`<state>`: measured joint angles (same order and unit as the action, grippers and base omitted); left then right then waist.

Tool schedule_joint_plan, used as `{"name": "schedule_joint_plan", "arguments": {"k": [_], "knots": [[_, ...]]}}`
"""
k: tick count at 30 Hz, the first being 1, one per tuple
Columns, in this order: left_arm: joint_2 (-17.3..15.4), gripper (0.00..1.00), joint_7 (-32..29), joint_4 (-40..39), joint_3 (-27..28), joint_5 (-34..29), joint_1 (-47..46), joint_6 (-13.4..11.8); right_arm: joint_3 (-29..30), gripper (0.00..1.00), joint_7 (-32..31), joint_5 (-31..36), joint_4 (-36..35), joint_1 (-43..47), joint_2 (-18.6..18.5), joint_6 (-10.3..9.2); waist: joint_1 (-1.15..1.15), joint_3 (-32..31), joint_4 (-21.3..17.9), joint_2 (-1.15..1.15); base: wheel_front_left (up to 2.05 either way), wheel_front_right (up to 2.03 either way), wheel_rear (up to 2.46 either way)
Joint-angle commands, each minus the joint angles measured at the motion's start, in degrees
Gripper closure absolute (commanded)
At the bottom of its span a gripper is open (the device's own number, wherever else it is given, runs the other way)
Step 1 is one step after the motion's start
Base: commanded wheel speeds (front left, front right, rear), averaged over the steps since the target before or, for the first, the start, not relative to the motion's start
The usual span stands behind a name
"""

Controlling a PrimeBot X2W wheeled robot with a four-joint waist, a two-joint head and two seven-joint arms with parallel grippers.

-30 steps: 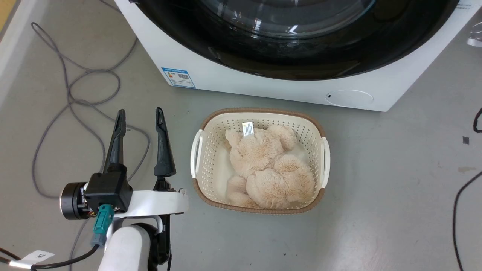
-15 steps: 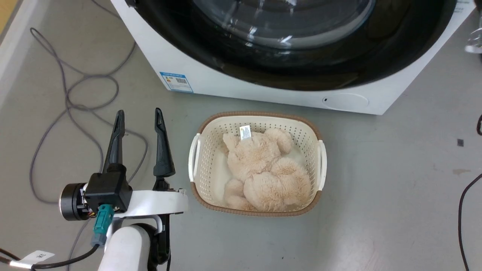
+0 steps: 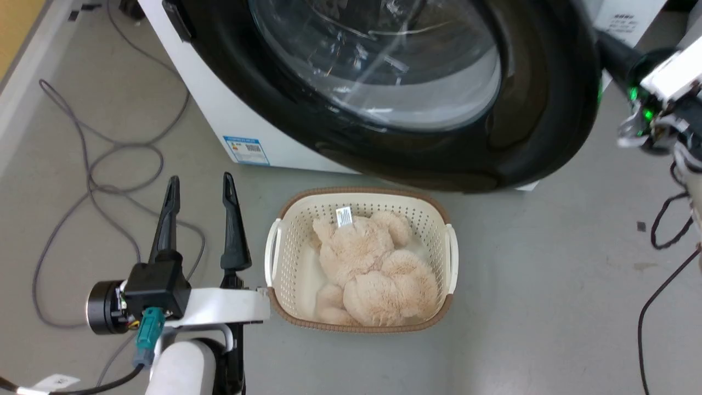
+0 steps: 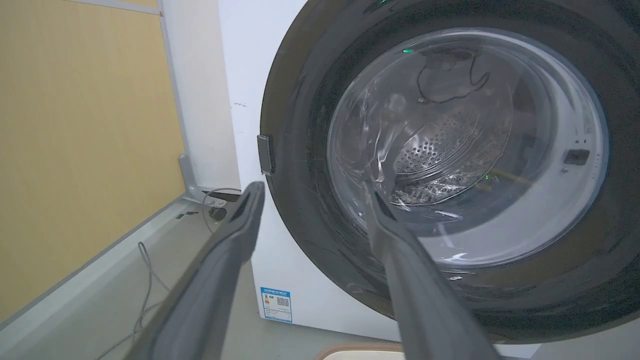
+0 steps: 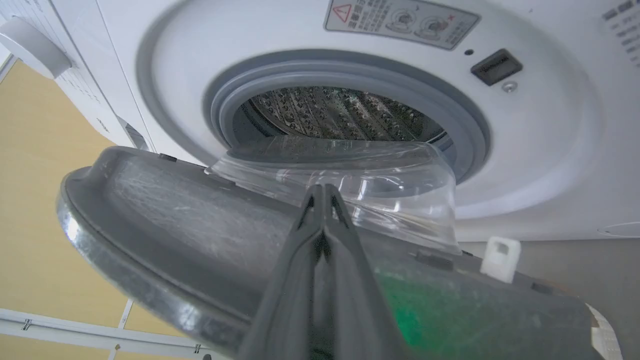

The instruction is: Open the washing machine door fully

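Far left of the head view: a loose grey cable [image 3: 82,181] loops across the grey floor [image 3: 548,302].

Lower left: the left gripper [image 3: 201,180] is held above the floor. Its two dark fingers are spread wide with nothing between them, and they point toward the machine. The left wrist view shows the same wide gap, with the fingers aimed at the door's outer face and well apart from it.

Just right of that gripper, a cream perforated basket [image 3: 272,258] with a brown rim sits on the floor. It holds a beige plush toy [image 3: 373,269] (a small white tag shows at the toy's upper edge). The basket lies close before the white washing machine [image 3: 208,104].

Centre to right: the washing machine door [image 3: 548,120] is partly open. It is hinged at the machine's left side as the head sees it. Its glossy black ring angles outward, so its right edge stands clear of the cabinet. The glass bowl [image 3: 378,60] bulges at its centre. Through it, the left wrist view shows the steel drum [image 4: 440,155].

Upper right: the right forearm [image 3: 666,77], showing a green light, sits just beyond the door's free edge.

In the right wrist view, the right gripper [image 5: 320,190] has its fingers pressed together with nothing held. It lies over the door's matte grey inner face, with its tips at the foot of the glass bowl; contact cannot be confirmed. Beyond it are the grey rubber ring [image 5: 470,125] and the drum. A white latch hook [image 5: 497,252] stands at the door's edge.
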<state>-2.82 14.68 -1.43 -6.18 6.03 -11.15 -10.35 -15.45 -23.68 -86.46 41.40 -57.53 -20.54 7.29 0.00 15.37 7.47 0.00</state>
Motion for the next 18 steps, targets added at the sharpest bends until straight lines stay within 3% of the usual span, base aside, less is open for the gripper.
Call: {"name": "schedule_joint_plan", "arguments": {"k": [1, 18], "knots": [[-0.06, 0.00, 0.32, 0.15, 0.24, -0.55, 0.80, 0.22, -0.71, 1.00, -0.67, -0.31, -0.36, 1.85, 0.87, 0.20, 0.00, -0.47, -0.23, 0.00, 0.00, 0.00, 0.00], [-0.06, 0.00, 0.32, 1.32, 1.52, -1.35, 4.59, 1.32, -3.98, 1.00, -5.07, -3.33, -14.60, 18.75, 1.57, 0.20, 0.00, -5.99, -0.91, 0.00, 0.00, 0.00, 0.00]]}}
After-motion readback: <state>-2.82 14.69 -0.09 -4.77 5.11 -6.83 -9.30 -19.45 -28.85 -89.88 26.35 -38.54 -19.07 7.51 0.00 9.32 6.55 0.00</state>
